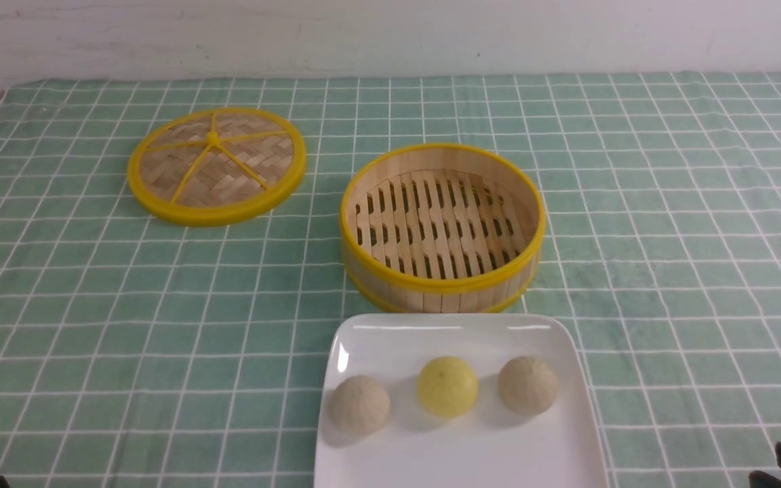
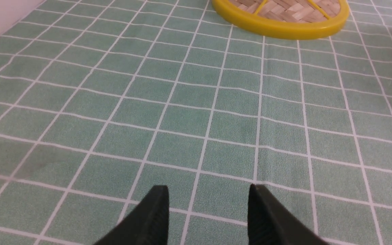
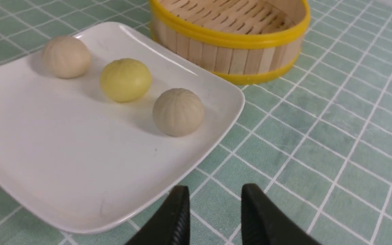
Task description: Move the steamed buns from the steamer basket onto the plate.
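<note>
Our right gripper (image 3: 213, 214) sits low over the tablecloth (image 1: 92, 305) just off the plate's right edge; its jaws stand apart with bare cloth between them, holding nothing. Our left gripper (image 2: 208, 212) is likewise parted and empty, over the cloth near its front left area, with the lid (image 2: 281, 17) lying further back.

All three steamed buns rest on the plate (image 1: 458, 454): a beige bun (image 1: 359, 404) toward the plate's left edge, the yellow bun (image 1: 447, 386) in the middle, a second beige bun (image 1: 528, 385) toward the right edge. They sit in a row, apart from one another and clear of the rim. The steamer basket (image 1: 442, 288) stands just behind the plate's rear edge; its slatted floor shows no buns.

We judge the transfer complete; the step in hand is clearing away. To do it well, we would lift each arm straight up before swinging it, keep the right gripper outside the plate's right edge so it cannot nudge the rim, and avoid jolting the cloth, since round buns on a glossy plate would probably roll.
</note>
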